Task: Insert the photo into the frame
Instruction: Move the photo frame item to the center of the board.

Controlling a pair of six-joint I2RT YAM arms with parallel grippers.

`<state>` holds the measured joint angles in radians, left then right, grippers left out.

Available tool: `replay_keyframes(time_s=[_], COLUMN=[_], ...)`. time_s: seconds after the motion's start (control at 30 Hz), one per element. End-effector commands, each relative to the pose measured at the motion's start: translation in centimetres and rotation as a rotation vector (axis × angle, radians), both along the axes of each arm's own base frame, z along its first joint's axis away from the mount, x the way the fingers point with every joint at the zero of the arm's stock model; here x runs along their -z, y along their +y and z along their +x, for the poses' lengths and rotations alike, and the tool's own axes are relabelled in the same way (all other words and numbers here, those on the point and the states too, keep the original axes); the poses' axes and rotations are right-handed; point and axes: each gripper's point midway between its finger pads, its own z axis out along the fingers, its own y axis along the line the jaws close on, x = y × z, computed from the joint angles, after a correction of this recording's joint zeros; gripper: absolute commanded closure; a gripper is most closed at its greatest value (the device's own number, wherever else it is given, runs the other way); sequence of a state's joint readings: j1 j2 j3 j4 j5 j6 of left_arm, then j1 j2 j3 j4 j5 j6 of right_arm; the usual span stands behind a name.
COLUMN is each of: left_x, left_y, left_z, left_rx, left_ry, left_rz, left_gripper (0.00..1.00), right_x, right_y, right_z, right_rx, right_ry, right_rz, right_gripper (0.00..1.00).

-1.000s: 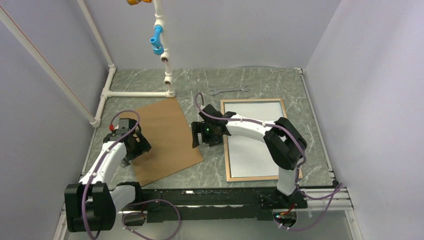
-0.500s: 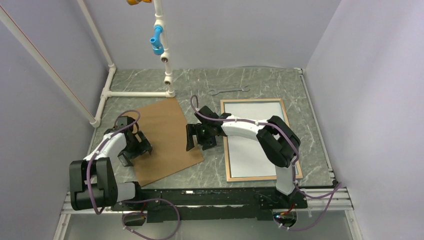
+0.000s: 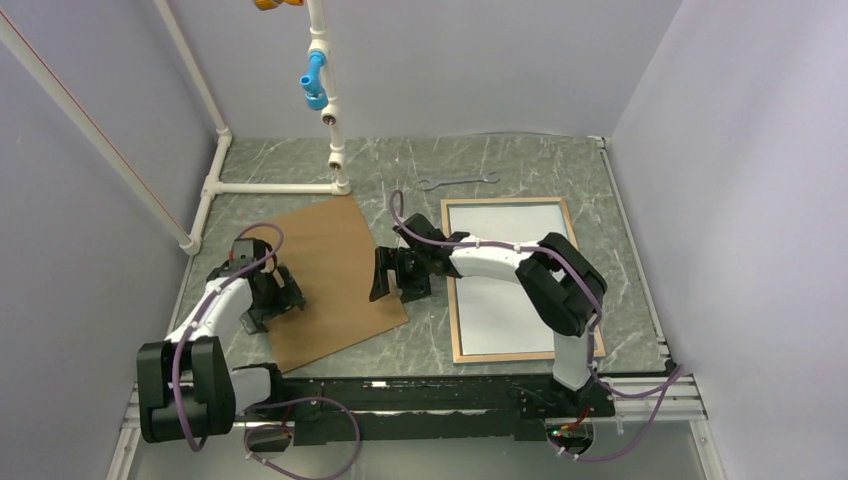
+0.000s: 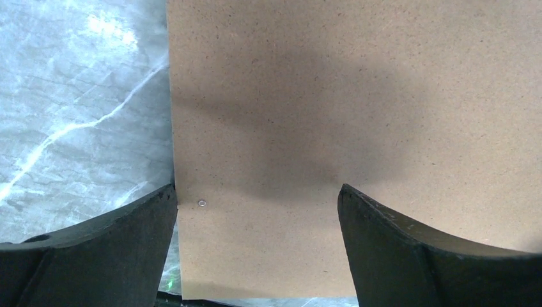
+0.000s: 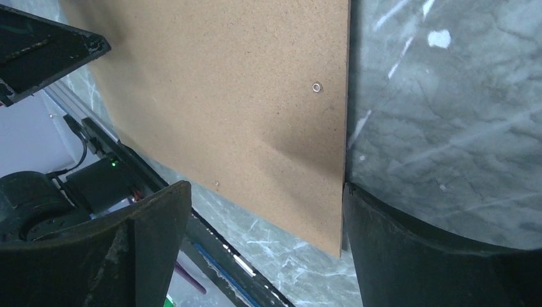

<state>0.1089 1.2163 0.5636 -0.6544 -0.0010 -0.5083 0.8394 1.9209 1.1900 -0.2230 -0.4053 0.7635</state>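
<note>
**Photo sits white side up inside the frame; both end effectors at the backing board**

- Surface (image 3: 520, 160): grey marbled top.
- Frame (image 3: 505, 201): towards the right edge, lying flat, pale wood back upward.
- Backing board (image 3: 320, 270): plain brown, flat, skewed, between the frame and the left edge. It is apart from the frame.
- Photo (image 3: 505, 222): the white sheet filling the frame's opening, which I take for the print lying face down. It looks seated square. The right arm crosses over its middle.
- Pipe stand (image 3: 335, 150): at the far-left corner.
- Left end effector (image 4: 257, 192): released, jaws spread, low over the board's left edge. I cannot tell whether it touches.
- Right end effector (image 5: 267, 188): released, jaws spread across the board's right edge, grasping nothing.
- Wrench (image 3: 458, 181): by the far edge, well clear of the work.

Handling, as a judgement:
- The print is probably thin, light and limp, so it creases easily and a draught or a dragged board could shift it.
- If it needs correcting, take it by an edge margin or press a corner rather than pinching the middle.
- The board should be stiff and light, and is best taken by its two opposite edges.
</note>
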Motion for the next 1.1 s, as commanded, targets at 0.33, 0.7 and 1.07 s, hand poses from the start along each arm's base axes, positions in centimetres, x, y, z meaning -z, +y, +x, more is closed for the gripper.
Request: replay_keyframes(time_s=[0.33, 0.7, 1.07], left_x=[-1.0, -1.7, -1.7], left_y=[-12.5, -15.6, -19.5], left_z=[-0.1, 0.2, -0.3], left_rx=[0.193, 0.270, 0.364], left_ry=[-0.116, -0.099, -0.071], left_rz=[-0.440, -0.428, -0.427], left_gripper=[0.07, 0.07, 0.07], right_x=[-5.7, -12.6, -14.4], right_y=[0.6, -0.6, -4.8], right_z=[-4.1, -3.8, -5.6], right_rx=[-0.035, -0.030, 0.030], right_ry=[0.025, -0.105, -0.161], right_rz=[0.195, 0.235, 0.201], right_gripper=[0.11, 0.10, 0.09])
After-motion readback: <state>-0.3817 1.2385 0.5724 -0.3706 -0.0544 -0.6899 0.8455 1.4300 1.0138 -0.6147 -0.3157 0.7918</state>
